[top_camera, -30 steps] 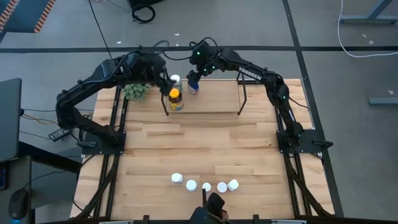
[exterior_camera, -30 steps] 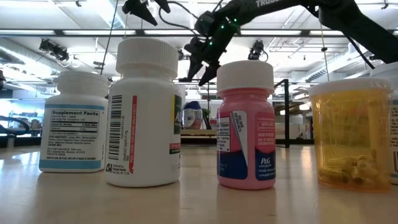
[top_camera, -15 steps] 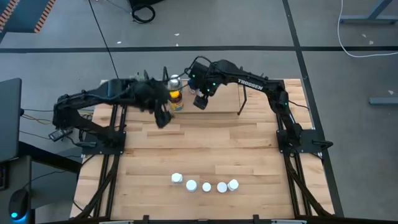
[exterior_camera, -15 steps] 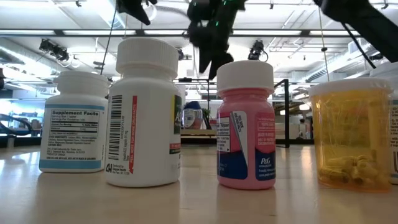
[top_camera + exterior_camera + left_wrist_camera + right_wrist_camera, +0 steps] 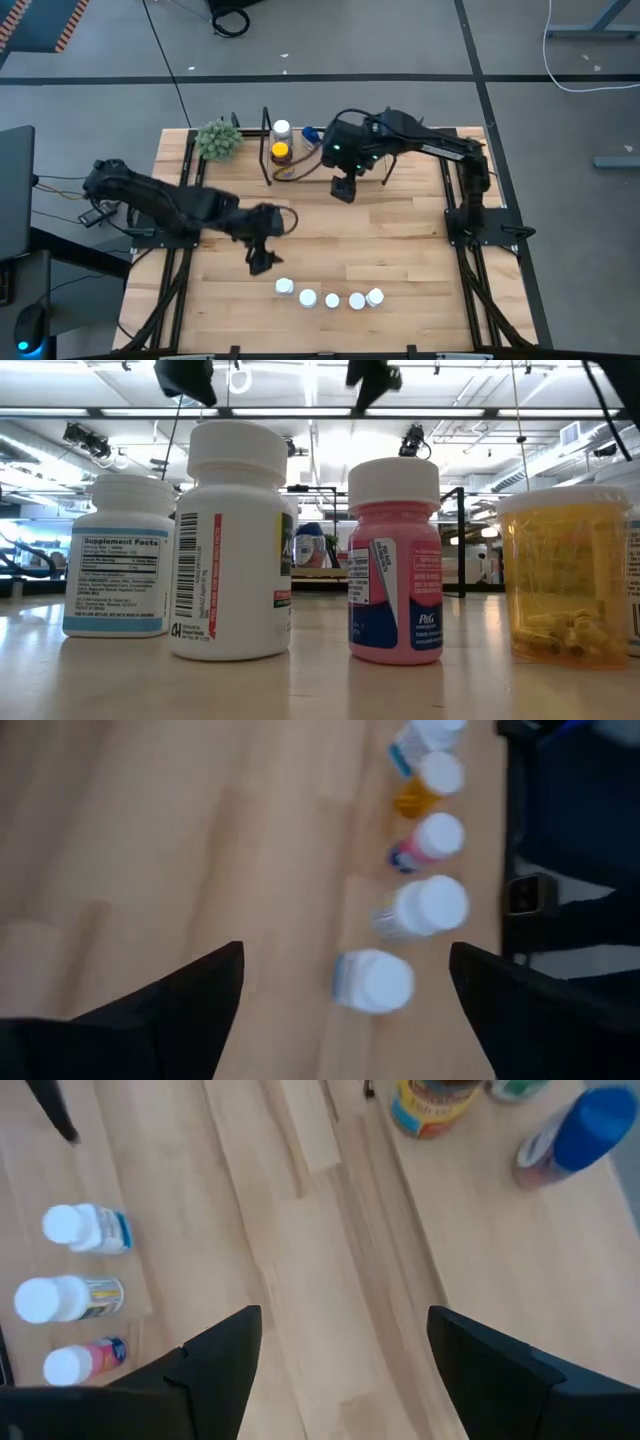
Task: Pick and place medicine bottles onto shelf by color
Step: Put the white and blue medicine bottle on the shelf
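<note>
Several small bottles stand in a row near the table's near edge: a white one with a blue label (image 5: 120,555), a larger white one (image 5: 235,540), a pink one (image 5: 395,560) and a clear amber one (image 5: 565,575). On the shelf (image 5: 315,168) at the far side stand a white-capped bottle (image 5: 281,129), an amber yellow-capped bottle (image 5: 282,152) and a blue bottle (image 5: 308,135). My left gripper (image 5: 262,258) is open, just beyond the left end of the row (image 5: 372,980). My right gripper (image 5: 345,188) is open, over the table in front of the shelf.
A green fuzzy plant ball (image 5: 219,140) sits at the far left, beside the shelf's left wire upright. Bare wood lies between the shelf and the near row of bottles. Black rails run along both sides of the table.
My left gripper has swept from the shelf's left end toward the near edge, and is still moving near the left end of the row of bottles. My right gripper has drawn back from the blue bottle on the shelf toward the near edge. The blue bottle stays on the shelf.
</note>
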Available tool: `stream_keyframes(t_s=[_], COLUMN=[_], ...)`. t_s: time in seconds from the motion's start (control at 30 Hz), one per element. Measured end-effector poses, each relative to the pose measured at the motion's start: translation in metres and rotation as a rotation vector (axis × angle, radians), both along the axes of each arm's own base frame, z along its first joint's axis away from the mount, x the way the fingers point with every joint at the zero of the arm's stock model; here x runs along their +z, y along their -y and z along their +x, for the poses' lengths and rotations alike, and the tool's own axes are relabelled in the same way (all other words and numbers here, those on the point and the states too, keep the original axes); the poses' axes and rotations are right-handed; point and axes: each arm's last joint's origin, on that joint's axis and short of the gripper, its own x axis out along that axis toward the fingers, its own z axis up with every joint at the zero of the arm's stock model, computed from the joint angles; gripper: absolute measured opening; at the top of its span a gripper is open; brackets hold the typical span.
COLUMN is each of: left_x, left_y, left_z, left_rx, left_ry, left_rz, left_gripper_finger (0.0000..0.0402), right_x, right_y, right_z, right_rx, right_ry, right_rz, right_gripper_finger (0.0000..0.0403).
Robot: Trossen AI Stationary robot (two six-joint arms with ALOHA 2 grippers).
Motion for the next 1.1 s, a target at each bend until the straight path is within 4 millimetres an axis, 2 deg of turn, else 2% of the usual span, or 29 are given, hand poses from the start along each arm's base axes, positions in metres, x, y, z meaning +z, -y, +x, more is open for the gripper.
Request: stream_keyframes(t_s=[0.2, 0.47, 0.77, 1.1], left_x=[-0.023, -0.056, -0.099, -0.121], left_y=[0.03, 0.062, 0.067, 0.07], left_z=[0.004, -0.002, -0.006, -0.001], left_rx=[-0.053, -0.26, -0.297, -0.305], left_ry=[0.062, 0.011, -0.06, 0.032], left_rz=[0.013, 0.118, 0.156, 0.133], left_gripper_finger=[0.0357, 0.0357, 0.0357, 0.0357], right_x=[0.017, 0.02, 0.021, 0.021], right_y=[-0.023, -0.049, -0.076, -0.093], right_z=[-0.015, -0.019, -0.021, -0.023], right_rx=[0.018, -0.058, -0.196, -0.265], right_ry=[0.043, 0.066, 0.108, 0.126], right_rz=[-0.041, -0.039, -0.039, 0.0], right_gripper_finger=[0.0293, 0.0292, 0.0291, 0.0291])
